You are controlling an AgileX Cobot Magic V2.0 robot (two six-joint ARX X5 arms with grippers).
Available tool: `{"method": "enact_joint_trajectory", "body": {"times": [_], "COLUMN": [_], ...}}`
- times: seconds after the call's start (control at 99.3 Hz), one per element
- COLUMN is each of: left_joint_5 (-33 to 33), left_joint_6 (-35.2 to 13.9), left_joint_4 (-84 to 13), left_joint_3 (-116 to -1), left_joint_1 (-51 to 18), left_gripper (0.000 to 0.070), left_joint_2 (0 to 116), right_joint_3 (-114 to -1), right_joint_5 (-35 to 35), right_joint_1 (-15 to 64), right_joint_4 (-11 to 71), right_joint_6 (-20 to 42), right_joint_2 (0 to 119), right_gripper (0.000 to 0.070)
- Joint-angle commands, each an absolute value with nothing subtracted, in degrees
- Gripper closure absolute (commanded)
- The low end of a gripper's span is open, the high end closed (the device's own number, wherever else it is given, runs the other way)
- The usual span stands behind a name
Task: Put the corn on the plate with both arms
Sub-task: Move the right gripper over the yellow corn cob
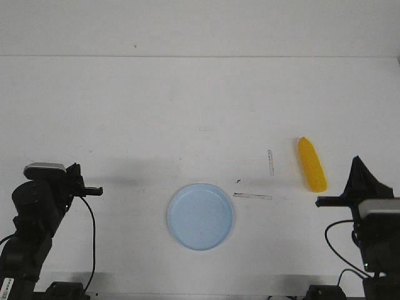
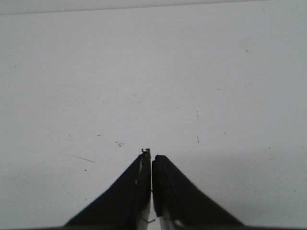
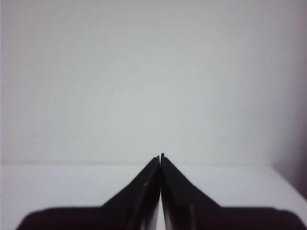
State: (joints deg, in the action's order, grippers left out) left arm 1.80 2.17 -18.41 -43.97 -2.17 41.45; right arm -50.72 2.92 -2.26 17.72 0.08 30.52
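Corn: the yellow cob (image 1: 311, 164) lies flat on the white tabletop (image 1: 187, 106), right of centre in the front view, its narrow end pointing away from the robot and its wider end toward it.
Plate: the pale blue plate (image 1: 200, 216) sits near the tabletop's front edge, about midway between the two arms, with nothing on it; the corn is well apart from it, farther back and to the right.
Left end effector: its fingers are pressed together with only a hairline seam between them in the left wrist view (image 2: 151, 165), gripping nothing; in the front view it (image 1: 95, 190) hovers at the left, pointing toward the centre.
Right end effector: its fingers meet at a point in the right wrist view (image 3: 160, 158), gripping nothing; in the front view it (image 1: 321, 201) sits at the right, just in front of the corn's wider end but apart from it.
Marks: two short pale strips (image 1: 252, 196) lie on the tabletop between plate and corn, one upright, one level.
Writing: a small label at the left arm's base (image 1: 6, 284) is too small to read; no brand is legible.
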Motion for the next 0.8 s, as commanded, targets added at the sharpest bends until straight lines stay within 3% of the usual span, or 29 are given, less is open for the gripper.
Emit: {"method": "enact_joint_trajectory", "body": {"times": [0.0, 0.05, 0.181, 0.242, 0.463, 0.786], "left_joint_5": [2.13, 2.13, 2.13, 2.13, 2.13, 2.13], "left_joint_6": [1.93, 1.91, 1.91, 1.91, 1.91, 1.93], "left_joint_4": [-17.91, -17.91, -17.93, -17.93, -18.13, -18.41], "left_joint_3": [-44.47, -44.47, -44.47, -44.47, -44.47, -44.47], "left_joint_1": [-2.87, -3.42, -3.88, -3.88, -3.88, -3.88], "left_gripper": [0.07, 0.07, 0.07, 0.07, 0.07, 0.07], "left_joint_2": [41.52, 41.54, 41.54, 41.52, 41.52, 41.52], "right_joint_3": [-58.52, -63.46, -72.88, -74.83, -75.13, -75.07], "right_joint_5": [3.73, 3.92, 4.67, 4.67, 4.49, 4.49], "right_joint_1": [-2.17, -2.2, -2.22, -2.22, -2.31, -5.63], "right_joint_4": [22.74, 26.89, 35.55, 37.76, 43.03, 48.12], "right_joint_6": [0.27, -0.38, -3.09, -4.19, -10.15, -15.14], "right_joint_2": [38.79, 43.97, 56.64, 61.23, 73.38, 89.45], "right_gripper": [0.0672, 0.0595, 0.0274, 0.0204, 0.0058, 0.0057]}}
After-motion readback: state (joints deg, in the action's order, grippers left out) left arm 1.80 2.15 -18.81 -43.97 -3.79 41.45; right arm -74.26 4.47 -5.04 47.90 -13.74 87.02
